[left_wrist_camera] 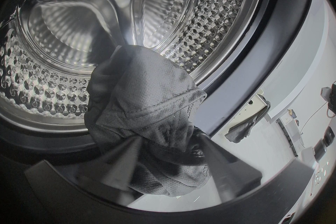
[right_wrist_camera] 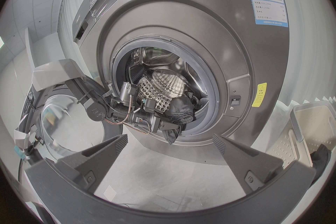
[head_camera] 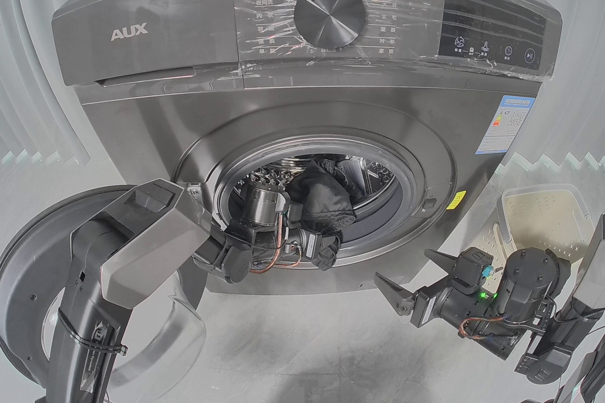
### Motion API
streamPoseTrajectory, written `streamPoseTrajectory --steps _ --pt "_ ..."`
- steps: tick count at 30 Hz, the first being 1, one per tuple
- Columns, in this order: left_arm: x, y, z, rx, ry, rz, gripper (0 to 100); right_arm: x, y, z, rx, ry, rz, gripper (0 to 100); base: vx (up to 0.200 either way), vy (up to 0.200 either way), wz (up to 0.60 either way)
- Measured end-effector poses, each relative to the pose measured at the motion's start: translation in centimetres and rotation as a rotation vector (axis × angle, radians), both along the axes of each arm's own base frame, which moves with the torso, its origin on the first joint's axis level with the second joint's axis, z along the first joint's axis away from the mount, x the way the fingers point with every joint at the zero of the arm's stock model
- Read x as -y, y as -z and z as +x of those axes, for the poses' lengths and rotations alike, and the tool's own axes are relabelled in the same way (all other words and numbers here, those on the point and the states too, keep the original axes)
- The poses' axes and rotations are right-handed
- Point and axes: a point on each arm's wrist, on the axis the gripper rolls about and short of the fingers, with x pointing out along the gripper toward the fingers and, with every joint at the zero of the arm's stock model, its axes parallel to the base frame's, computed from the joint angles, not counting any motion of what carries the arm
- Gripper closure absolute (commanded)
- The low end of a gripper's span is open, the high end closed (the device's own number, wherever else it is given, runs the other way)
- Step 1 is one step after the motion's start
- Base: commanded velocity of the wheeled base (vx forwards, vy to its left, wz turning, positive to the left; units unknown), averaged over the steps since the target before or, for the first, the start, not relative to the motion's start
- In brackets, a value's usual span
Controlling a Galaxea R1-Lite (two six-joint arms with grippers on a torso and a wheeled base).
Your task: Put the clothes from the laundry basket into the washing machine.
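A silver-grey front-loading washing machine (head_camera: 157, 127) stands before the robot, its round glass-windowed door (head_camera: 25, 272) swung wide open to the robot's left. The left gripper (left_wrist_camera: 170, 140) sits at the lower rim of the porthole, its jaws closed on a crumpled black mesh-fabric garment (left_wrist_camera: 147, 102). The bunched cloth rises above the fingers and lies partly inside the perforated steel drum (left_wrist_camera: 52, 95), with a loose tail hanging over the dark door seal below the gripper. More dark fabric shows deeper in the drum in the head view, behind the held bundle; whether it is the same piece cannot be told.

The right gripper (head_camera: 403, 264) hangs low in front of the machine's right side, above the pale floor, jaws spread wide with nothing between them. It is well apart from the porthole. Just beside it, on the floor at the machine's right, stands a cream perforated-plastic laundry basket (head_camera: 542, 221). In the right wrist view a piece of dark cloth (right_wrist_camera: 320, 160) lies against the basket's edge.

A round metal dial (head_camera: 329, 15) sits on the control panel under clear film, and a small yellow sticker (head_camera: 456, 200) is fixed right of the porthole
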Motion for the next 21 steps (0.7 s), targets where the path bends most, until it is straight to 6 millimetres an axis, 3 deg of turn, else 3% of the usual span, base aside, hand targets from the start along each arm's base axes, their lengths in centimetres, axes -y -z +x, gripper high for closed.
streamPoseTrajectory --steps 5,14,21 --pt "0.2 -0.2 0.6 0.021 -0.029 -0.007 100 0.0 0.0 0.0 0.002 0.0 0.002 0 0.0 0.0 0.0" --pt "0.0 -5.3 4.5 0.238 -0.201 -0.128 100 -0.1 0.0 0.0 0.002 -0.002 0.002 0 0.0 0.0 0.0" --pt "-0.1 -6.2 6.7 0.366 -0.29 -0.193 100 -0.1 0.0 0.0 0.001 -0.003 0.002 0 0.0 0.0 0.0"
